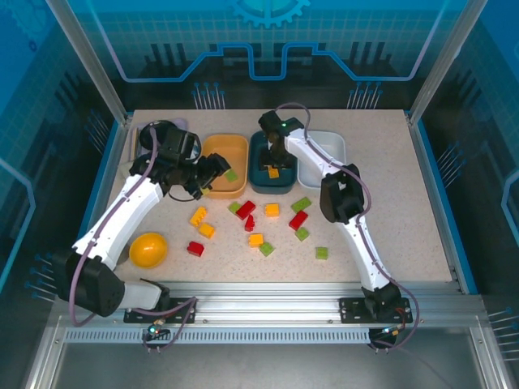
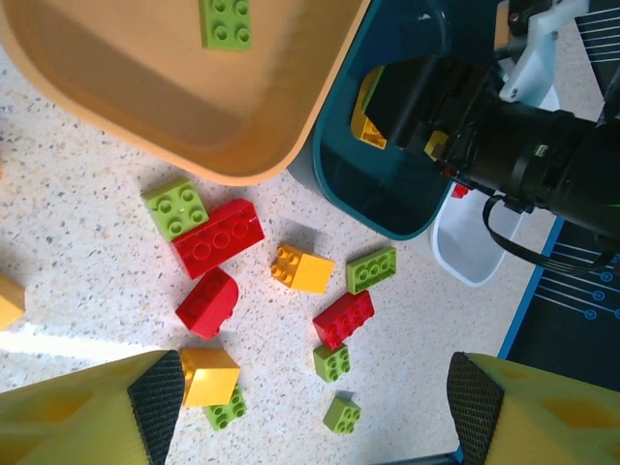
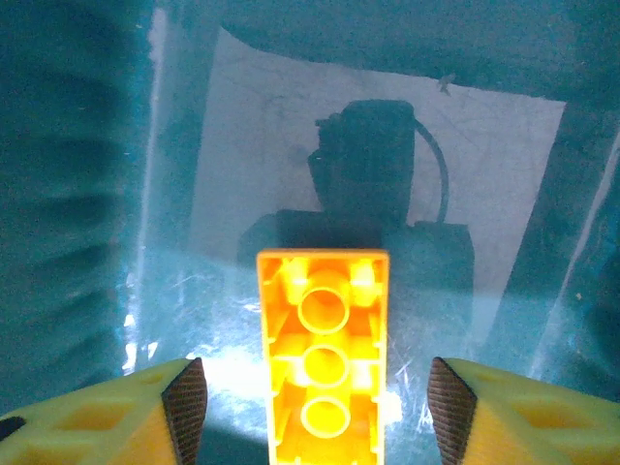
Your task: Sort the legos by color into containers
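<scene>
At the far edge of the table [image 1: 389, 203] our right claw [image 3: 310, 387] hangs spread apart over one orange brick [image 3: 323, 349] in the teal tray [image 1: 272, 191], our left claw [image 2: 316, 395] gapes wide beside the yellow tray [image 1: 212, 150] holding one green brick [image 1: 231, 174], and we think most legos [image 1: 298, 220] wait unsorted.

Stray items, overhead view
Glossy yellow dome-shaped bowl [image 1: 148, 250], lower left of frame, on speckled tabletop [image 1: 389, 186]; glass enclosure wall [image 1: 268, 40] at top.
</scene>
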Tool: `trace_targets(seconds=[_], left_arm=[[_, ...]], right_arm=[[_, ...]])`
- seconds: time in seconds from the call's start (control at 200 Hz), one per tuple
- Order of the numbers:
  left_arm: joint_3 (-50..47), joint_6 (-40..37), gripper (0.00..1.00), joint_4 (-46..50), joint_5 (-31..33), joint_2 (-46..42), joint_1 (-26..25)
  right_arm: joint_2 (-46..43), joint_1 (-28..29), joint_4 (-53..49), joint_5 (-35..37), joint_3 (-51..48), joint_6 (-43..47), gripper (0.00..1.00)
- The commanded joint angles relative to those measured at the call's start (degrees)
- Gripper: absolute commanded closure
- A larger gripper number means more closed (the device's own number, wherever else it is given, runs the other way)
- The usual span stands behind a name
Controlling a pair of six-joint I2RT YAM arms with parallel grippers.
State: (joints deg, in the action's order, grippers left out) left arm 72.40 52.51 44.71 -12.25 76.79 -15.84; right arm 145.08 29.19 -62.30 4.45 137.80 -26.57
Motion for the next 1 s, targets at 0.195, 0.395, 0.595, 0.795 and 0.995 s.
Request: trace_targets(seconds=[0.195, 0.395, 0.595, 0.795, 0.995], left_arm=[[-0.85, 0.3, 0.27, 12.52, 3.43, -6.39, 0.39], [-5.91, 0.88, 0.28, 16.79, 6.34, -10.83, 0.74], [-8.68, -9.58, 0.29, 13.84, 6.31, -5.11, 4.5], [-3.85, -25.85, 0.31, 15.07, 12.53, 10.09, 6.03], [-2.95, -33.44, 0.34, 11.43, 13.67, 18.69, 6.26]], right_arm=[[-22.47, 1.45, 4.14, 0.44, -8.27, 2.7, 0.39], [-43.65, 5.93, 20.19, -3.35, -34.18, 5.71, 0.39], [-64.37, 17.47, 41.7, -5.14, -66.3, 9.27, 0.31], [-74.92, 21.4, 50.75, -6.35, -82.99, 0.59, 0.26], [-78.69, 22.08, 52.78, -5.85, -88.66, -3.23, 0.21]])
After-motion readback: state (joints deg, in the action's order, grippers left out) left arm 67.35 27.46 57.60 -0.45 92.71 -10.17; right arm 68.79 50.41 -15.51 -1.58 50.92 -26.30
